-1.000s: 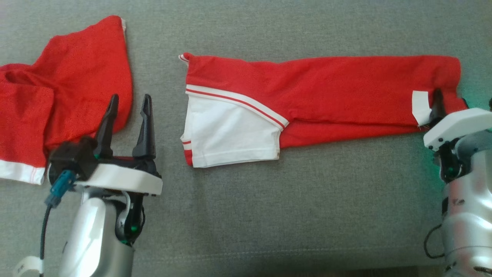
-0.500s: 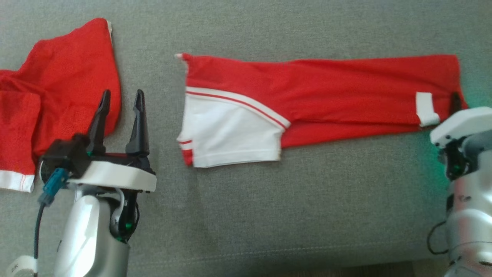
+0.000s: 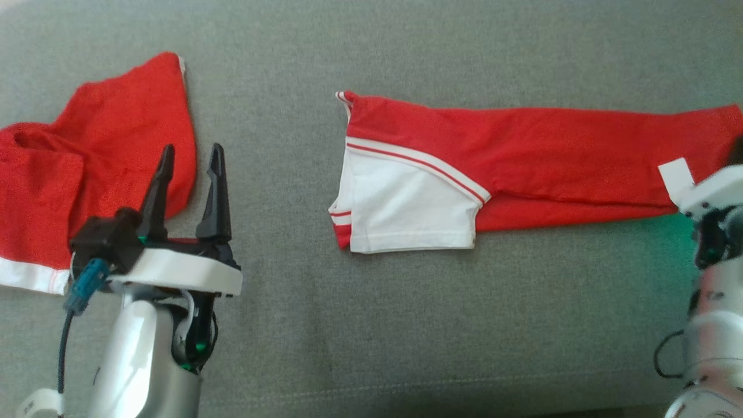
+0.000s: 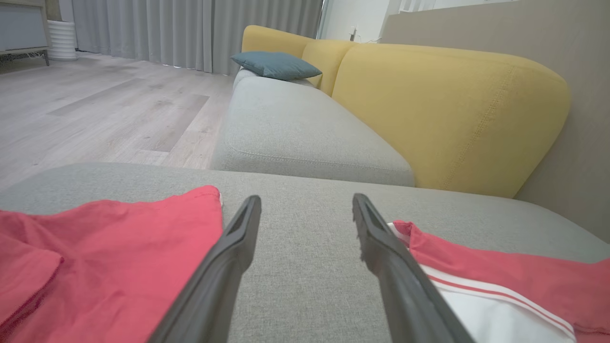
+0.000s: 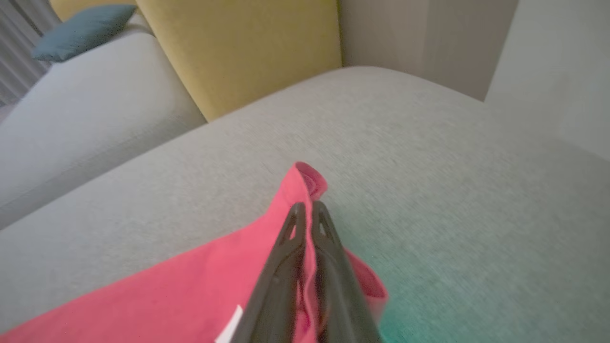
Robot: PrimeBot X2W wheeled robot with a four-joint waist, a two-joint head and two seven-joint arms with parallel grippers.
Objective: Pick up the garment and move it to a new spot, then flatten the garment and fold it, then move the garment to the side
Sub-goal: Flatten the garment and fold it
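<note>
Surface, head view: we look down on a grey sofa cushion (image 3: 406, 325).
Garment, head view: our folded red-and-white garment (image 3: 522, 151) lies flat, running from right of our left gripper (image 3: 192, 148) to our right gripper (image 3: 737, 148).
Left arm, head view: forearm rises from below, fingers upward, spread wide, empty; another red cloth (image 3: 116, 139) just left.
Left wrist view: bare cushion between our parted fingers, yellow backrest (image 4: 452, 109) beyond.
Right wrist view: fingers pinched together on the garment's red corner, fabric bunched around them.
</note>
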